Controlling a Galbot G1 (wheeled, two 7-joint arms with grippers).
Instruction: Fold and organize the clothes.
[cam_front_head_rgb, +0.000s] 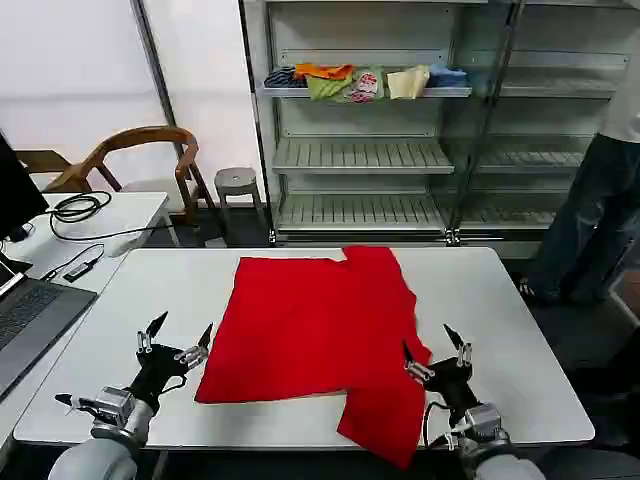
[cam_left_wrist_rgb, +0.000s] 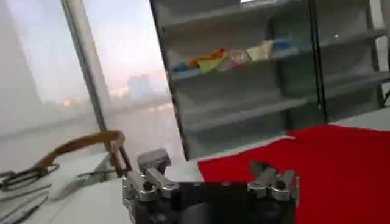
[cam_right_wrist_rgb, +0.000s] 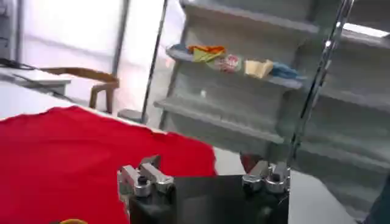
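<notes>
On the white surface (cam_front_head_rgb: 480, 290) in front of the robot lay the red T-shirt (cam_front_head_rgb: 310, 325), spread plain side up across the middle, its right-hand part lying flat and a near-right flap drooping past the near edge. Beyond the surface stood a grey shelf rack (cam_front_head_rgb: 360, 155) with small folded garments (cam_front_head_rgb: 365, 82) in orange, green, cream and blue on an upper shelf, well apart from the work. At the left stood a wooden chair (cam_front_head_rgb: 135, 150) and a side desk with a laptop (cam_front_head_rgb: 30, 320).

The left pincer (cam_front_head_rgb: 178, 338) hovered just off the shirt's near-left corner, its fingers spread and holding nothing. The right pincer (cam_front_head_rgb: 435, 350) stood at the shirt's near-right edge, fingers likewise spread and empty, one tip close to or touching the cloth; which, could not be told.

The fold looked not yet begun, with no side turned in. The next move probably called for both pincers to drop onto the near hem, pinch it, and carry it toward the far edge, minding the hanging flap, which could drag or slip.

The head view gave the whole layout and both arms. The left wrist view showed the left pincer's base (cam_left_wrist_rgb: 210, 185) with red cloth just beyond it and the chair at one side. The right wrist view showed a broad red expanse reaching toward the rack
</notes>
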